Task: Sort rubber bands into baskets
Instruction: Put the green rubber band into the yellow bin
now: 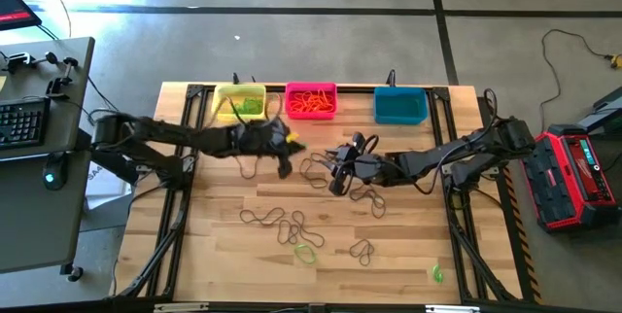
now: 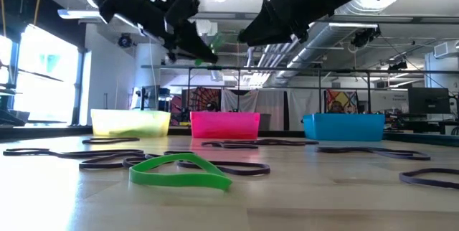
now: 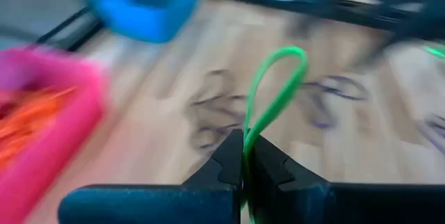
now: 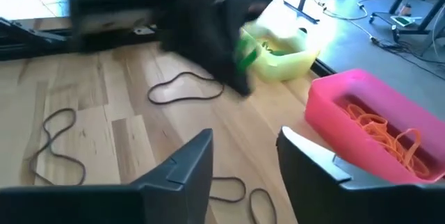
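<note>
Left gripper (image 3: 245, 156): fingers pinched shut on a thin green rubber band loop (image 3: 274, 92), raised above the wooden table (image 1: 224, 245), near the pink plastic basket.
Right gripper (image 4: 245, 156): fingers apart, holding nothing, above dark bands at mid-table.
Pink basket (image 1: 311, 100): holds orange bands.
Teal basket (image 1: 400, 105): beside the pink one.

Three baskets (image 1: 312, 100), two arms, three green rubber bands (image 1: 306, 253), several dark bands (image 1: 262, 218) on the table.

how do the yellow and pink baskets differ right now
The yellow basket holds green bands; the pink basket holds orange bands. On the table's far edge, yellow sits left of pink. Both are small open rectangular bins of like size.
</note>
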`<state>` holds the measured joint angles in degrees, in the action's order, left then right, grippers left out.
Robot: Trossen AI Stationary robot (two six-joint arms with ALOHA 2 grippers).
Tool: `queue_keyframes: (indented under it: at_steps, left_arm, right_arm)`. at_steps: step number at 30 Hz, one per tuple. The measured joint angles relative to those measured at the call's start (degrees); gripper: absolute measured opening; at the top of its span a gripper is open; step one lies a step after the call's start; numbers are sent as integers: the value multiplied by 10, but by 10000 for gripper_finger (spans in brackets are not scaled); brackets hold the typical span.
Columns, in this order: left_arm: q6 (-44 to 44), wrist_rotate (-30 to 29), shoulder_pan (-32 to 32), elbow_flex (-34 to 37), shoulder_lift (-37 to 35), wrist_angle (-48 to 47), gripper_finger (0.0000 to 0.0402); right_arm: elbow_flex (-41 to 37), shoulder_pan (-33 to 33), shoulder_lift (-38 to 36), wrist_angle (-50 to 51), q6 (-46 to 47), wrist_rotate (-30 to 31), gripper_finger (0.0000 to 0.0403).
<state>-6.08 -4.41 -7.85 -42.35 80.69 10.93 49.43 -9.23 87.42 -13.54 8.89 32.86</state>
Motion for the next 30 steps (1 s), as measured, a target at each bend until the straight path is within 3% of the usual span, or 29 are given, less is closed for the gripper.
queue_keyframes:
  at_steps: [6,10,14,20,25,30]
  left_arm:
    - [-63,-37,-105,0,-76,-189,1]
    - [-71,-58,-199,0,-91,-279,1]
    - [-47,-59,-279,0,-83,-288,1]
    - [-11,-2,-368,0,-53,-291,1]
    - [17,10,-394,0,-20,-287,24]
    - [31,-13,-393,0,-13,-269,77]
  right_arm:
    - [0,0,0,9,0,0,159]
    - [0,0,0,8,0,0,160]
    - [0,0,0,8,0,0,160]
    - [0,0,0,8,1,0,160]
    - [0,0,0,8,2,0,160]
    - [0,0,0,8,15,10,160]
